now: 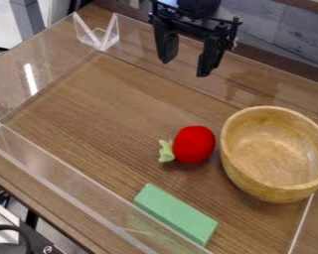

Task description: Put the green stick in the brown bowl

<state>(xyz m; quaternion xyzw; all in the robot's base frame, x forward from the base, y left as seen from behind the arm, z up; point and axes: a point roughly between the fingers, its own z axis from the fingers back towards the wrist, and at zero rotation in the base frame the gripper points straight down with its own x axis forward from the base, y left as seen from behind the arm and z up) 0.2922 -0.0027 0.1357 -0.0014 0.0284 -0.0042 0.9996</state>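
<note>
On table: one green stick, one brown bowl, one red fruit.

Wide open wood across the left of the table, nothing lying there, so a gripper has a free run from the back down toward the near edge. Clear walls box the surface in on the left and near sides, and a clear folded piece stands at the back left corner. On the right, the brown bowl fills the space up to the right edge. The red fruit sits just beside the bowl's left rim, narrowing that side. The green stick lies flat near the front wall, open wood around it, free from above.
</note>
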